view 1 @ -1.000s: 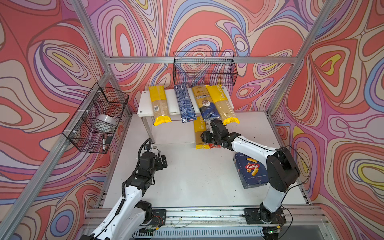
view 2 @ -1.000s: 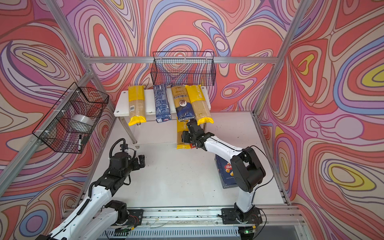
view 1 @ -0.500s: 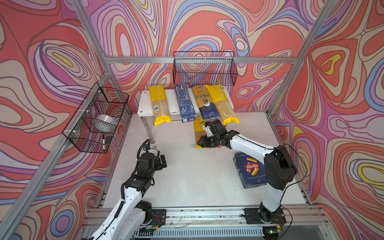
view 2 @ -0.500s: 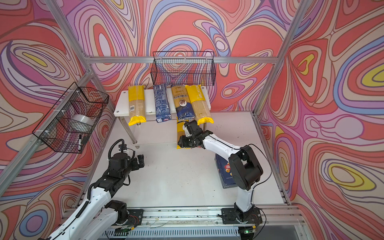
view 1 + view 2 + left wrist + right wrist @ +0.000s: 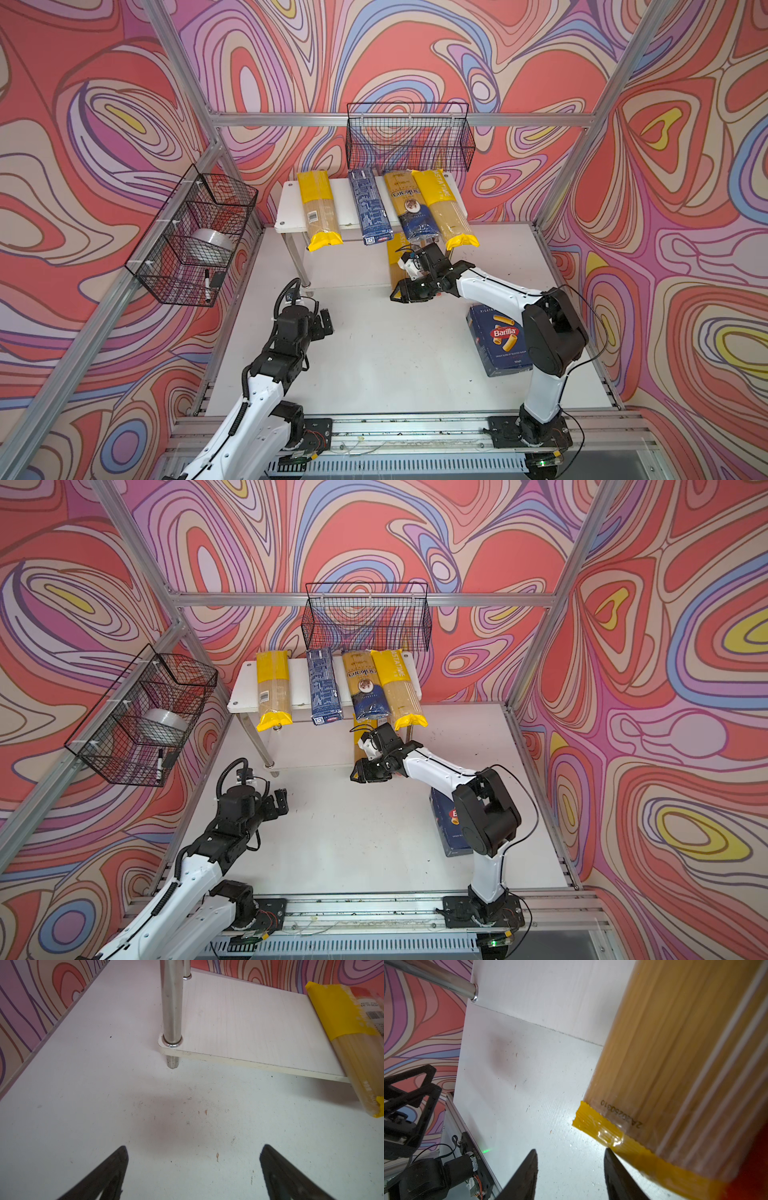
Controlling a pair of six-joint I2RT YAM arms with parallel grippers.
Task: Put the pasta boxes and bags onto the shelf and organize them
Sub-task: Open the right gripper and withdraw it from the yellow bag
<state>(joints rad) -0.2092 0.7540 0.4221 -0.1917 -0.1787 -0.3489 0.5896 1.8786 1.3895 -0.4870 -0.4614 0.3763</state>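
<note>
Inspected shelf (image 5: 286, 210): two tiers of flat white board with rounded corners, on polished chrome tube legs. Counted four items lying side by side across the top tier, all overhanging the front edge. From the left: yellow-and-clear film packet (image 5: 320, 212) of straw-coloured strands, narrow dark blue cardboard box (image 5: 370, 208) with pale print, glossy blue-and-gold "ankara" packet (image 5: 411, 208), then second yellow-and-clear packet (image 5: 446, 212) tight against it. Found third yellow-and-clear packet (image 5: 392, 266) on the lower tier, poking past the front edge over the table (image 5: 395, 361). Largely hidden in both top views under the top board and behind the right arm (image 5: 498, 286). Located wide Barilla rigatoni box (image 5: 498, 338) flat on the table, well apart from the shelf, partly covered by the right arm. Total seen: five packets (one red-ended, beside the lower yellow one), two boxes.

Checked right gripper (image 5: 571, 1154): jaws partly parted, bare table between, nothing held. Found one fingertip (image 5: 609, 1155) just beside the crimped yellow seal of the lower packet; cannot tell whether touching. Checked left gripper (image 5: 193, 1167): jaws spread wide, empty, over bare table, apart from the shelf leg.

Noted two black wire baskets: back basket (image 5: 409, 137) on the rear rail, side basket (image 5: 191, 237) holding a tape roll (image 5: 212, 245) and a marker (image 5: 206, 286).
</note>
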